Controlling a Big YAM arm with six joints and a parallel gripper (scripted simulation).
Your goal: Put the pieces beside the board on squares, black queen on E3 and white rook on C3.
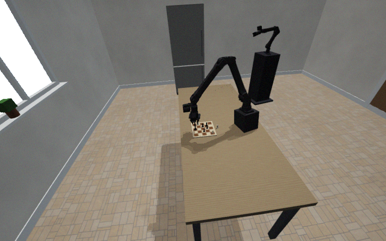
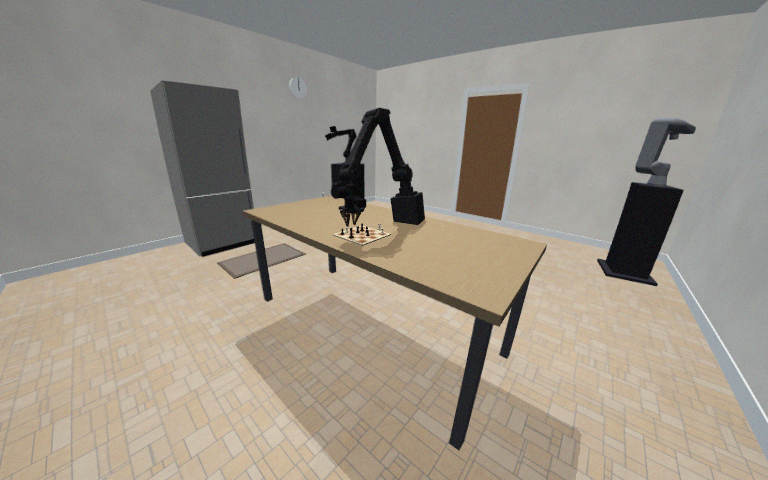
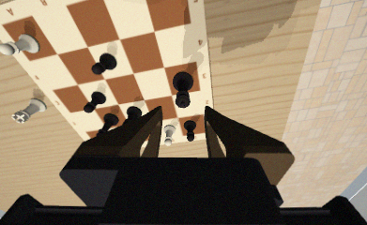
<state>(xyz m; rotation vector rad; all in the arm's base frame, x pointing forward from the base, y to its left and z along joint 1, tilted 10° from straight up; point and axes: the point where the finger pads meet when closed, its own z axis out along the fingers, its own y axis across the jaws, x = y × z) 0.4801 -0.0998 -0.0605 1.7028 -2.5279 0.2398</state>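
Wrist view: hand [image 3: 182,123] part-open and holding nothing above the chessboard [image 3: 138,42] edge

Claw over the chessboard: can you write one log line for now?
gripper: part open, empty | position: above chessboard edge | white rook: upright beside board, not placed

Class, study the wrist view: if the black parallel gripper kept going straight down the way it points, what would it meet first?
Probably the larger black piece near the checkered chessboard's edge; it sits just ahead of the open gripper's fingertips. Depth is unclear.
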